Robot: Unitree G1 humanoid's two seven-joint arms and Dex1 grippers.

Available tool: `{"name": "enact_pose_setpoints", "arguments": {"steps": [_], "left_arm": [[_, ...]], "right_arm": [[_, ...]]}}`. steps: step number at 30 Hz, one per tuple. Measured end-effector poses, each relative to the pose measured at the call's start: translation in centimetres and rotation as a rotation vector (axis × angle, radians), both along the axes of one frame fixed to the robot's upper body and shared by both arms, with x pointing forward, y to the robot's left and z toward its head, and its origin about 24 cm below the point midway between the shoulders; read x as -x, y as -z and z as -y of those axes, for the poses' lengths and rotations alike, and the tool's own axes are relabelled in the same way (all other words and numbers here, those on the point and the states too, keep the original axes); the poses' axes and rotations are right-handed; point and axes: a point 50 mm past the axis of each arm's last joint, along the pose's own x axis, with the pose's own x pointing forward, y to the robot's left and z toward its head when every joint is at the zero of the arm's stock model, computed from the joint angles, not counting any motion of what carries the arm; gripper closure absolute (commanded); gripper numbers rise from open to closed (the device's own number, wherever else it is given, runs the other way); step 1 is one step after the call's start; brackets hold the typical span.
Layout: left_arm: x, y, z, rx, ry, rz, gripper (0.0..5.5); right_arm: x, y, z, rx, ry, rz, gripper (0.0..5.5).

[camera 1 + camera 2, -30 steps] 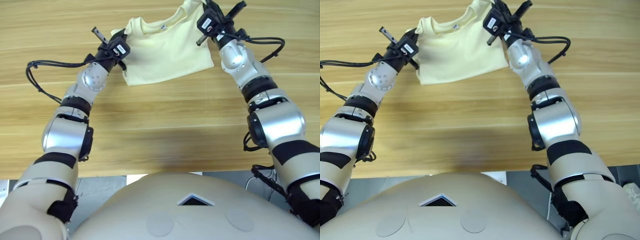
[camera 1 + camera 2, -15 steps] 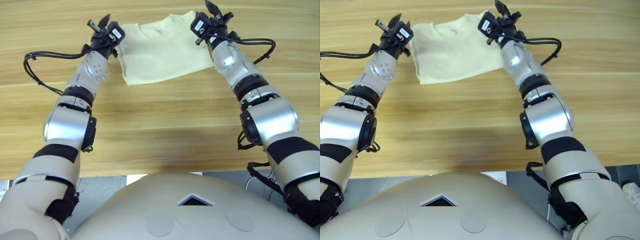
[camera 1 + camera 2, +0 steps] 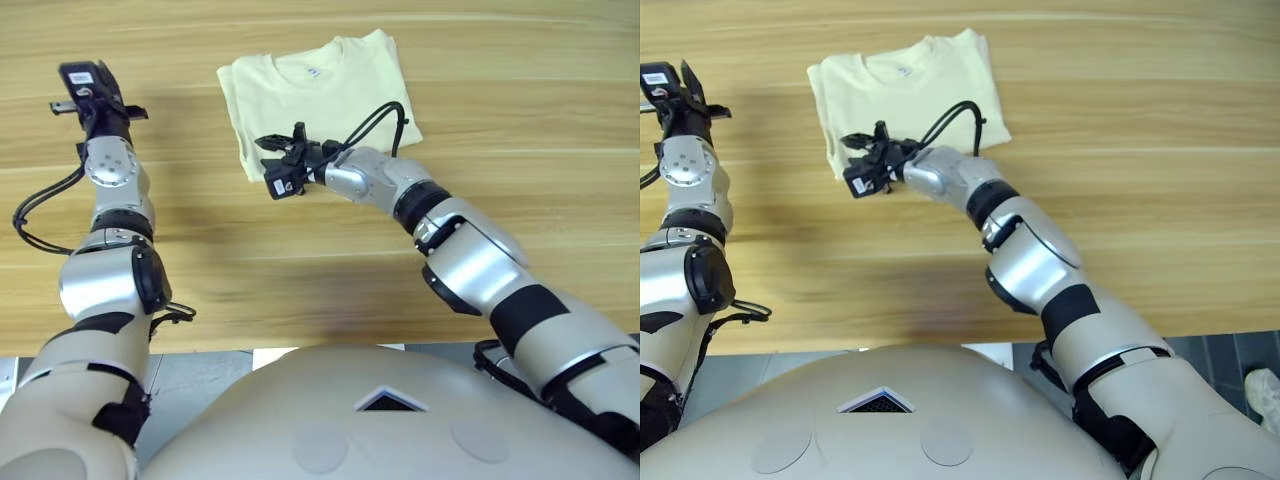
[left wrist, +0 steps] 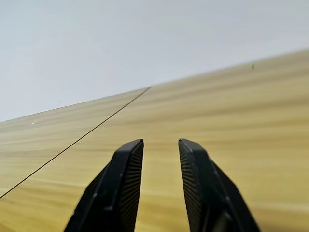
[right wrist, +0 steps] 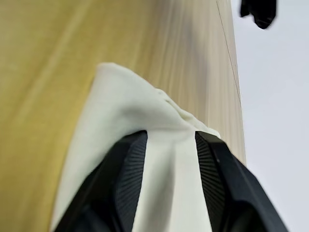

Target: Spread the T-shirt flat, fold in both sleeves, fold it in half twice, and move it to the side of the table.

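While lying flat on the wooden table (image 3: 520, 200) at about 12 o'clock from the robot, showing as a pale yellow T-shirt (image 3: 330, 90) with both sleeves folded in, the collar toward 12 o'clock and the hem toward 6. Holding the right gripper (image 3: 280, 147) at the T-shirt's 7 o'clock corner, right on the hem edge. Pinching a raised fold of that cloth between the two black ribbed fingers (image 5: 130, 179), as seen from the right wrist, with the fabric filling the gap and bunching into a ridge just ahead of the tips. Trailing a black cable (image 3: 375, 115) in a loop over the T-shirt's 5 o'clock part. Holding the left gripper (image 3: 95, 95) well apart from the T-shirt, out at its 9 o'clock, above bare wood. Showing its fingers (image 4: 126, 183) slightly spread, gripping nothing, with plain table surface visible through the narrow gap between them. Appearing also as a small dark shape far off in the right wrist view, beyond the pinched cloth and the long edge of the table.
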Motion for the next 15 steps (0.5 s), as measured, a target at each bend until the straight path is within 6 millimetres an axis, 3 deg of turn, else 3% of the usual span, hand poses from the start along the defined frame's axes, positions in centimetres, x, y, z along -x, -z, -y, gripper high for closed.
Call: {"name": "enact_pose_setpoints", "arguments": {"steps": [3,7,9,11,13,15], "left_arm": [[0.1,-0.2,0.3,-0.014,0.032,0.03,4.14],[-0.3,0.0,2.5,-0.081,0.166,0.042,4.14],[-0.4,-0.3,3.2,-0.12,0.22,0.065,4.14],[-0.6,-0.7,4.3,-0.189,0.307,0.078,4.14],[-0.9,-0.9,6.6,-0.349,0.482,0.066,4.14],[-0.7,0.1,9.8,-0.591,0.744,-0.01,4.14]], "right_arm": [[0.5,-0.2,1.5,0.019,-0.125,-0.015,3.65],[2.3,0.0,6.7,-0.038,-0.23,-0.076,3.65],[3.6,-0.2,10.1,-0.086,-0.212,-0.093,3.65],[5.7,-0.3,15.3,-0.11,-0.117,-0.11,3.65],[8.7,-1.1,21.3,-0.084,0.053,-0.126,3.65],[10.7,-3.5,24.9,-0.098,0.188,-0.111,3.65]]}}
